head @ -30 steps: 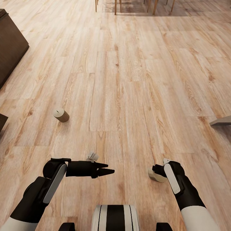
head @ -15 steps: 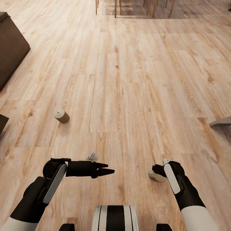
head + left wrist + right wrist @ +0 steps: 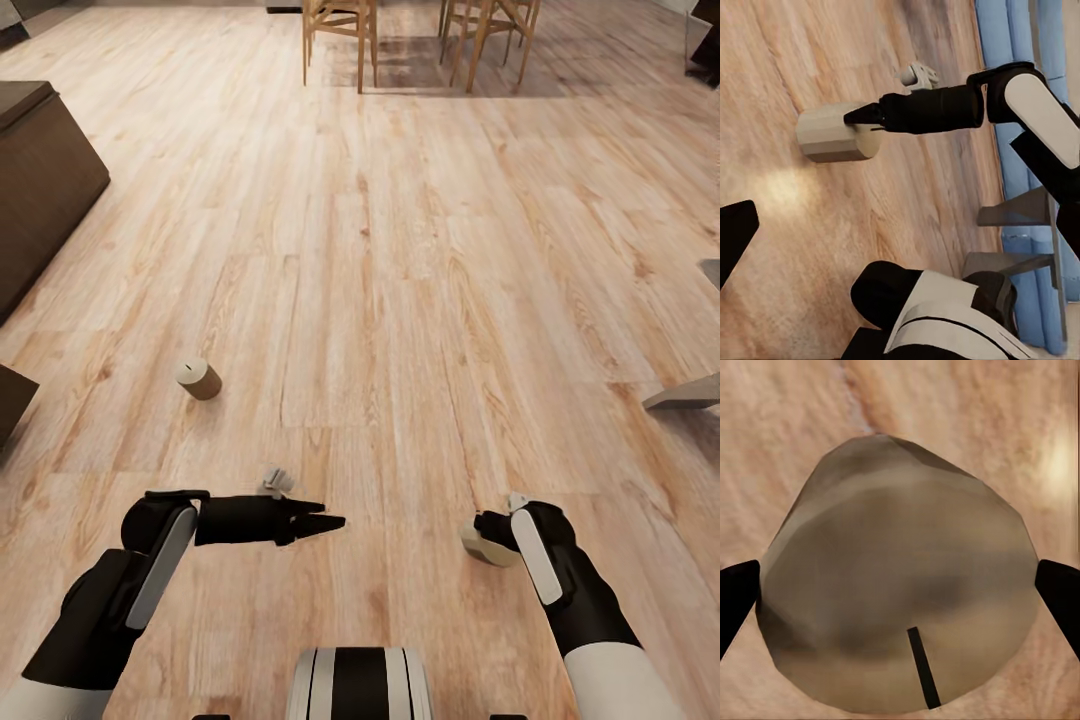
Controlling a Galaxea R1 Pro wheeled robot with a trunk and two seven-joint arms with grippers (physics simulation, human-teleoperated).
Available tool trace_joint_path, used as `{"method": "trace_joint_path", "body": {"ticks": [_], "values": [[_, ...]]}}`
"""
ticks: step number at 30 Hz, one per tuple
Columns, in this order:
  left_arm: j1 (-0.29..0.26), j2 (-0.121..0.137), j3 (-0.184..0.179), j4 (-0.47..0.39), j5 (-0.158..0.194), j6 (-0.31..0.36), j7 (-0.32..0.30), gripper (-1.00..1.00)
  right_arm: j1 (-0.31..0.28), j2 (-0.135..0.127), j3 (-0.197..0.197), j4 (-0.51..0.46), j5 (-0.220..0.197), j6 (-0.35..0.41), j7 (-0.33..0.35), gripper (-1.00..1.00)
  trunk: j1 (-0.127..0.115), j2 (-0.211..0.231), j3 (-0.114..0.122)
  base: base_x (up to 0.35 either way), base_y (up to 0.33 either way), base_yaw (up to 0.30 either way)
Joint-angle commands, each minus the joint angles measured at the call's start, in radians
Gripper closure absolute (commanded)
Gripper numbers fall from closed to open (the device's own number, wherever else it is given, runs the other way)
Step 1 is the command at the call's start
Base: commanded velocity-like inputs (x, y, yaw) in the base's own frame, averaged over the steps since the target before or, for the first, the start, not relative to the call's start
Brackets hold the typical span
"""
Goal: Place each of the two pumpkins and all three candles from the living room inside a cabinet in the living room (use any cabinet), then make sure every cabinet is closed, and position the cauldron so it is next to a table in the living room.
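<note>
Gripping a candle [image 3: 484,545] in right claw [image 3: 492,538], second candle [image 3: 199,378] on floor [image 3: 420,300]

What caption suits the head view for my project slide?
Right gripper carries one candle over the wooden floor while another candle lies ahead near the dark cabinet.

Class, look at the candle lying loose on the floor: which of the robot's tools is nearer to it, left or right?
Left. The left tool is below and a little right of the loose candle in the head view. The right tool is farther right, holding another candle.
</note>
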Motion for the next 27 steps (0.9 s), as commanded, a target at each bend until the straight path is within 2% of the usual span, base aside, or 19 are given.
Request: {"method": "trace_joint_path", "body": {"ticks": [1, 2, 5, 7, 9, 12, 14, 15, 20, 23, 24, 27], "values": [[0.0, 0.001, 0.01, 0.0, -0.001, 0.004, -0.002, -1.0, 0.0, 0.0, 0.001, -0.003, -0.011, 0.003, -0.009, 1.0, -0.001, 0.0, 0.003, 0.0, 0.0, 0.0], [0.0, 0.004, 0.031, 0.001, -0.002, 0.004, 0.0, -1.0, 0.001, 0.001, 0.001, -0.019, -0.011, 0.005, -0.009, 1.0, -0.001, 0.0, 0.007, 0.0, 0.0, 0.0], [0.0, 0.027, 0.048, 0.005, -0.005, 0.004, 0.009, -1.0, 0.004, 0.003, 0.002, -0.072, -0.011, 0.011, -0.009, 1.0, -0.002, 0.001, 0.019, 0.0, 0.0, 0.0], [0.0, 0.044, 0.072, 0.006, -0.006, 0.004, 0.037, -1.0, 0.006, 0.003, 0.002, -0.107, -0.017, 0.014, -0.01, 1.0, -0.003, 0.001, 0.027, 0.0, 0.0, 0.0], [0.0, 0.048, 0.092, 0.007, -0.007, 0.004, 0.065, -1.0, 0.007, 0.004, 0.002, -0.117, -0.019, 0.015, -0.011, 1.0, -0.004, 0.002, 0.034, 0.0, 0.0, 0.0], [0.0, 0.053, 0.127, 0.008, -0.007, 0.004, 0.168, -1.0, 0.008, 0.008, 0.005, -0.128, -0.022, 0.017, -0.011, 1.0, -0.005, 0.003, 0.046, 0.0, 0.0, 0.0], [-0.001, 0.054, 0.136, 0.008, -0.007, 0.004, 0.241, -1.0, 0.009, 0.009, 0.006, -0.131, -0.023, 0.017, -0.011, 1.0, -0.006, 0.003, 0.054, 0.0, 0.0, 0.0], [-0.001, 0.052, 0.14, 0.008, -0.007, 0.004, 0.297, -1.0, 0.008, 0.01, 0.006, -0.132, -0.022, 0.018, -0.011, 1.0, -0.007, 0.003, 0.057, 0.0, 0.0, 0.0], [-0.002, 0.044, 0.145, 0.008, -0.006, 0.004, 0.489, -1.0, 0.008, 0.012, 0.006, -0.133, -0.023, 0.018, -0.011, 1.0, -0.009, 0.004, 0.077, 0.0, 0.0, 0.0], [-0.002, 0.043, 0.145, 0.008, -0.007, 0.004, 0.573, -1.0, 0.008, 0.013, 0.007, -0.134, -0.023, 0.018, -0.011, 1.0, -0.01, 0.005, 0.088, 0.0, 0.0, 0.0], [-0.002, 0.042, 0.145, 0.008, -0.006, 0.004, 0.649, -1.0, 0.008, 0.015, 0.026, -0.134, -0.022, 0.03, -0.011, 1.0, -0.011, 0.005, 0.092, 0.0, 0.0, 0.0], [-0.002, 0.042, 0.146, 0.008, -0.006, 0.004, 0.705, -1.0, 0.008, 0.015, 0.041, -0.14, -0.022, 0.048, -0.012, 1.0, -0.012, 0.006, 0.104, 0.0, 0.0, 0.0]]}}
